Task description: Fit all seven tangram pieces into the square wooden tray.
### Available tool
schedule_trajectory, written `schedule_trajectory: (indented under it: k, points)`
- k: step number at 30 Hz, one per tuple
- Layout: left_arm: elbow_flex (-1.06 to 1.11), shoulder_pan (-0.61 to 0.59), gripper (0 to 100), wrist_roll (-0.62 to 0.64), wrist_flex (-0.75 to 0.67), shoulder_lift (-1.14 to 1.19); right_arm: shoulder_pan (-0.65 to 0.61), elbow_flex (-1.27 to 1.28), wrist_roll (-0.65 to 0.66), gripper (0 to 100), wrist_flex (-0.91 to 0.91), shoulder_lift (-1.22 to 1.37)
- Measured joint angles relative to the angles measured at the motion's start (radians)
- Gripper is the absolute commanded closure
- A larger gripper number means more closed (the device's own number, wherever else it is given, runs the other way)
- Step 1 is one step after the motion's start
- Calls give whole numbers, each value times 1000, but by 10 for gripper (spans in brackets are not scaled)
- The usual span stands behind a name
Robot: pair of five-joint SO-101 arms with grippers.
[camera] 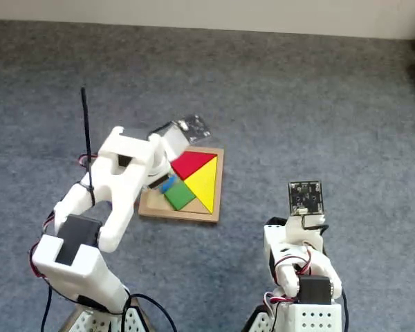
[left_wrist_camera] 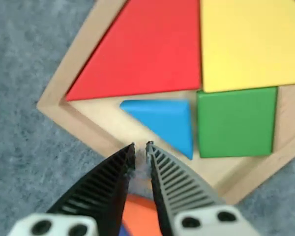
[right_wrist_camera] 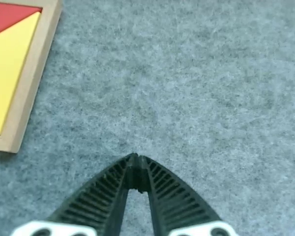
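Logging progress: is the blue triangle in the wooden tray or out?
In. The blue triangle lies flat on the floor of the tray, inside its rim, beside the green square.

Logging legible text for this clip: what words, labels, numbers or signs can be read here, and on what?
No text can be read.
Tray: bare wood, no print.
Red piece, yellow piece, green piece, blue piece: plain colour, no marks.
Circuit board on the right arm: any markings are too small to read.
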Motion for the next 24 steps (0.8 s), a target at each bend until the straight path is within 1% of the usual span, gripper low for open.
schedule_trajectory:
  k: [2,7,12,17,20,24]
  points:
    - [11,31,935,5,-6,3,0,0,0,989,0,0]
    - [11,94,936,75,-6,2,0,0,0,989,0,0]
    - [11,133,937,92,-6,2,0,0,0,989,0,0]
    - [11,133,937,92,0,2,0,0,0,989,0,0]
    - [11,124,937,94,41,-11,0,0,0,989,0,0]
    - [11,106,937,94,95,-91,0,0,0,989,0,0]
